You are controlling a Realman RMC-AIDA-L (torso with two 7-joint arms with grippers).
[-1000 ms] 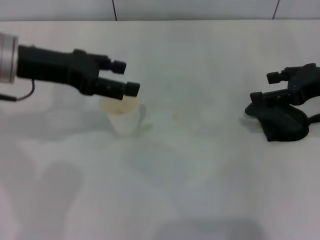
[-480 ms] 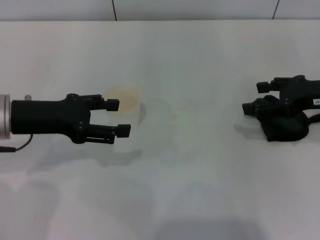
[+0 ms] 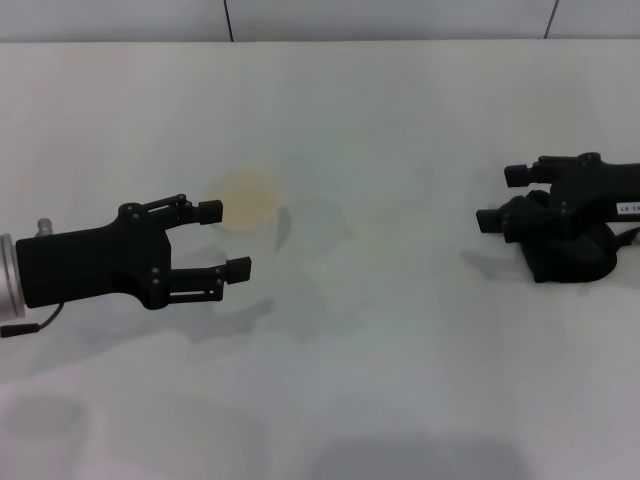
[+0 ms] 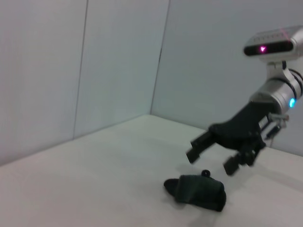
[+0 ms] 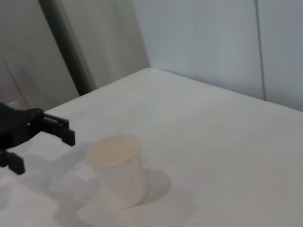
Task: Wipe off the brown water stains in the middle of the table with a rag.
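The rag [image 3: 572, 255] is a dark bundle lying at the right of the white table [image 3: 400, 110]. My right gripper [image 3: 502, 196] is open and hovers just above the rag's left end. In the left wrist view the right gripper [image 4: 210, 161] is clear of the rag [image 4: 196, 191]. My left gripper [image 3: 225, 238] is open and empty, just in front of and left of a white paper cup [image 3: 247, 205]. The brown water stains show only as a faint tinge [image 3: 346, 232] right of the cup.
The paper cup [image 5: 118, 170] stands upright with a brownish inside, and the left gripper [image 5: 42, 151] is beside it without touching. A wall runs along the table's far edge [image 3: 320, 40].
My left gripper has dropped from above the cup and pulled back to the near left of it. The right gripper has shifted a little left over the rag.
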